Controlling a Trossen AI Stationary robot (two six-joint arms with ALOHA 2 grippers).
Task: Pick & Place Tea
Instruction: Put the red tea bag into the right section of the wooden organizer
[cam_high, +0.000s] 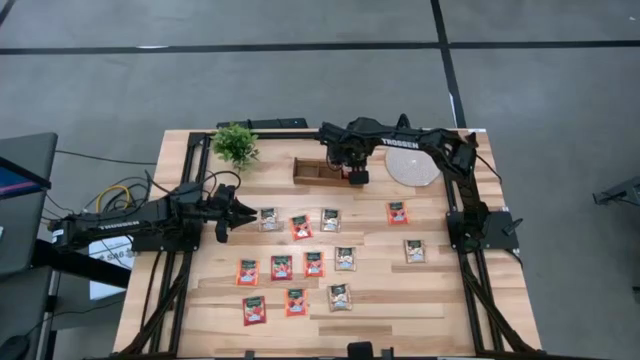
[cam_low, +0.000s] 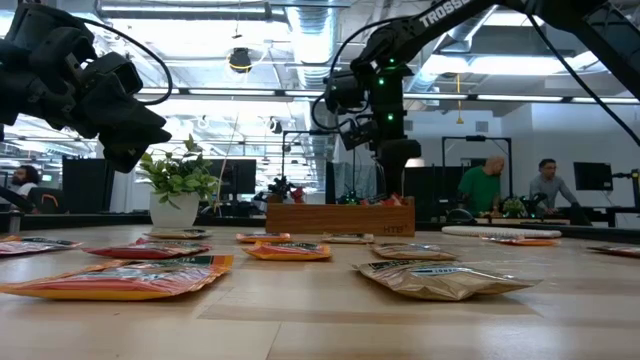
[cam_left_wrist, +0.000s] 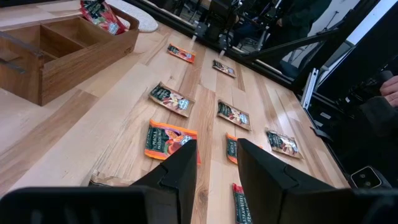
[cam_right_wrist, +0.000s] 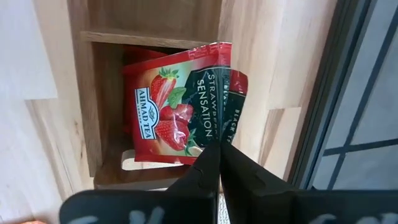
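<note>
Nearest the low camera lie 2 tea sachets on the wooden table (cam_high: 400, 300): a red-orange sachet (cam_low: 125, 277) toward one side and a pale sachet (cam_low: 440, 278) toward the other.

From above, 10 more tea sachets lie flat and apart across the middle of the table, some red-orange, some pale.

At the far edge stands the wooden tray (cam_high: 318, 170), with a small potted plant (cam_high: 236, 145) to its left and a round pale disc (cam_high: 413, 165) to its right.

Over the tray's right-end compartment hangs the right gripper (cam_right_wrist: 219, 152), its fingers pressed together on the dark edge of a red strawberry tea sachet (cam_right_wrist: 177, 106). That sachet sits tilted in the compartment, and a second red sachet (cam_right_wrist: 239, 93) shows just behind it, its dark edge meeting the same fingertips; I cannot tell whether it is pinched too.

Above the table's left side waits the left gripper (cam_left_wrist: 216, 165), its fingers spread with nothing between them, a red-orange sachet (cam_left_wrist: 166, 138) on the board beyond them.
</note>
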